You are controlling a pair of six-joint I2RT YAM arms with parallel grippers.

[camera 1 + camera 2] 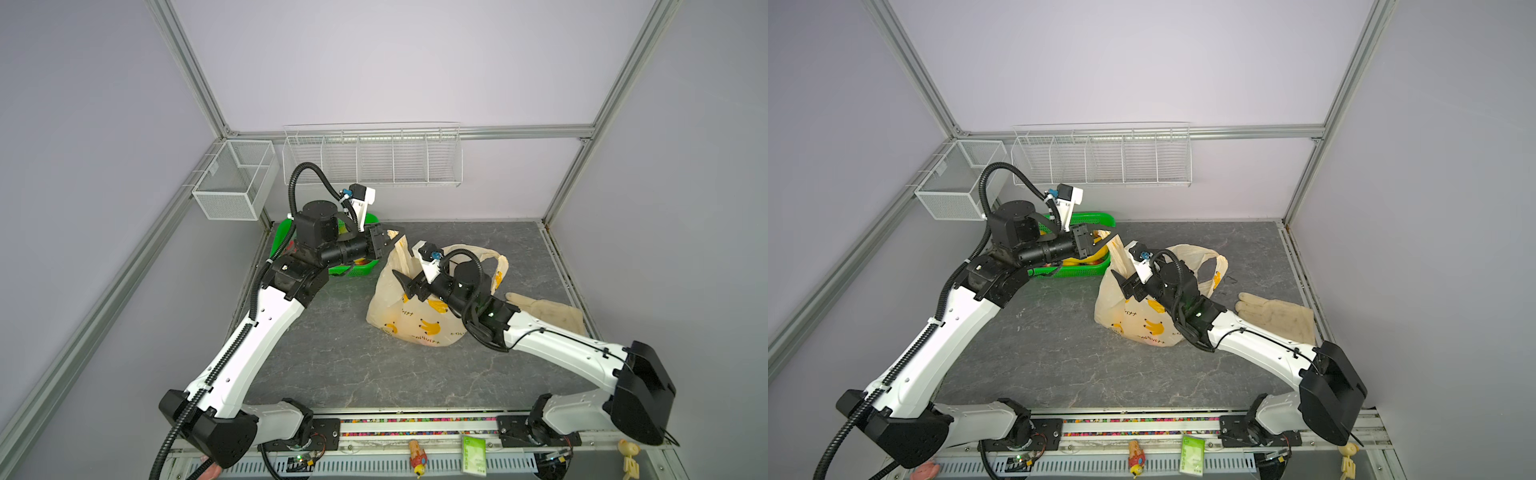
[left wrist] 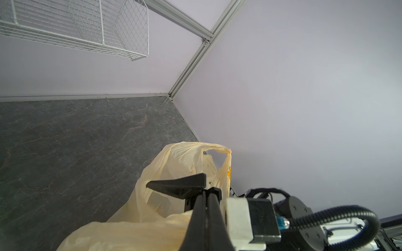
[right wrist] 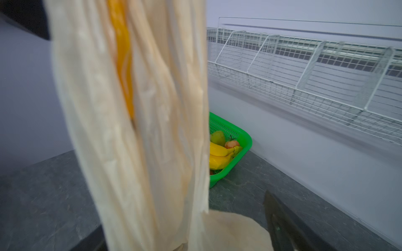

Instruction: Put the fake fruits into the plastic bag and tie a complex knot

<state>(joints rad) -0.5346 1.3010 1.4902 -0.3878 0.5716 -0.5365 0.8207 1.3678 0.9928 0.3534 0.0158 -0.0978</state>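
Both top views: the grey marbled table (image 1: pixel 332 374) is carrying everything, and a white wire rack (image 1: pixel 374 162) is hanging on the back wall above it. The plastic bag (image 1: pixel 415 328) is standing mid-table, mouth up. It is sitting between the green basket (image 1: pixel 1084 272) at the back left and a cream glove (image 1: pixel 548 311), which is lying flat to its right, apart from it. The basket is sitting just beside the bag, and the left arm is covering most of it.

The left gripper (image 1: pixel 394 237) is reaching out past the basket. Its fingers are pressed together, pinching the bag's left handle (image 1: pixel 400 249), which is running taut from the bag up to it. The second handle loop (image 1: pixel 498 266) is standing free on the bag's right side.

The right gripper (image 1: pixel 402 286) is hovering at the bag's mouth. The right wrist view is blurred, but its fingers are looking spread, with the stretched left handle passing between them, probably unclamped.

The fake fruits (image 3: pixel 220 162) that are showing are sitting in the basket. The right wrist view is showing yellow bananas (image 3: pixel 218 150), a green pear (image 3: pixel 217 137) and a pinkish-red fruit (image 3: pixel 231 143), all touching.
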